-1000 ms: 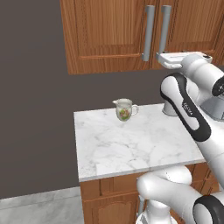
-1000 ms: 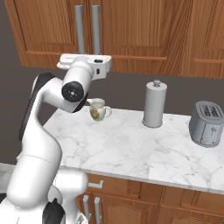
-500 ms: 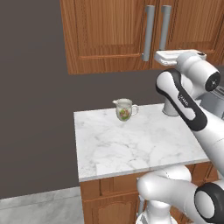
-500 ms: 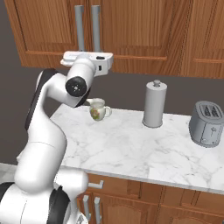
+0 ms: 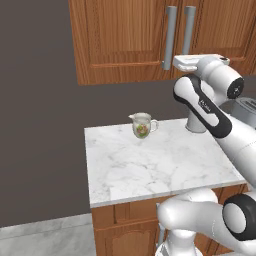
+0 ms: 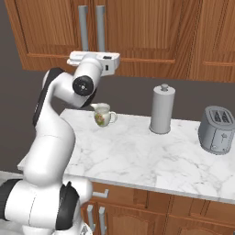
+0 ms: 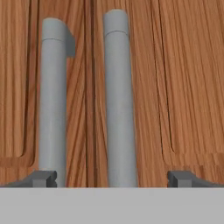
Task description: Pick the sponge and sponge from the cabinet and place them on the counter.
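- the gripper [image 7: 113,178] is closing in on the cabinet [image 5: 125,40] since a moment ago, jaws standing wide apart, holding nothing.
- both handles [image 7: 119,100] are rising at 12 o'clock, so door opening is coming next.
- the doors are shut, hiding the sponges.

I see reddish-brown wood-grain cabinet [image 5: 125,40], grey bar handles [image 7: 118,100], white grey-veined marble counter [image 5: 150,165], floral jug [image 5: 142,125], silver toaster [image 6: 218,129].

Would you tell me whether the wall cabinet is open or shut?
Shut: the cabinet doors sit flush, bar handles side by side.
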Motion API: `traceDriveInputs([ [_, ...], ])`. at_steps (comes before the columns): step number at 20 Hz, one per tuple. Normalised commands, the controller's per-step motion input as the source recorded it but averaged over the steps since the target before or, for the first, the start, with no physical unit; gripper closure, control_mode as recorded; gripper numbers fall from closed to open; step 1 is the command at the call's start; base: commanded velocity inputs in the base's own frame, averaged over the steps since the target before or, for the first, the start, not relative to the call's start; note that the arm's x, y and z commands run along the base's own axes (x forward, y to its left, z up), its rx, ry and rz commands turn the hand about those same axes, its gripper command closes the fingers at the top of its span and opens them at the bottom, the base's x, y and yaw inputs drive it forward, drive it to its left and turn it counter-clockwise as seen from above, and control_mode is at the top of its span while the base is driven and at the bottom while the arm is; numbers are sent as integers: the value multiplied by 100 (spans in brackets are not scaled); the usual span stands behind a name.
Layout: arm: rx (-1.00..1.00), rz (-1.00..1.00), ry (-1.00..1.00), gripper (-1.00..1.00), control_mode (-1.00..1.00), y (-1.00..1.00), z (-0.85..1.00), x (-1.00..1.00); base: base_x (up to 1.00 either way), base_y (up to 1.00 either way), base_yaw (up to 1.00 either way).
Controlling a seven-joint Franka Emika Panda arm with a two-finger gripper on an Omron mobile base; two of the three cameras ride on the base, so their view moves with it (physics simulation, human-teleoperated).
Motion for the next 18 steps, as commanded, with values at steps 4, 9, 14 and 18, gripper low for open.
traceDriveInputs([
  [4,0,0,0,-100,-100,0,0,29,0,0,0],
  [9,0,0,0,-100,-100,0,0,27,0,0,0],
  [14,0,0,0,-100,-100,-1,0,27,0,0,0],
  [18,0,0,0,-100,-100,0,0,33,0,0,0],
])
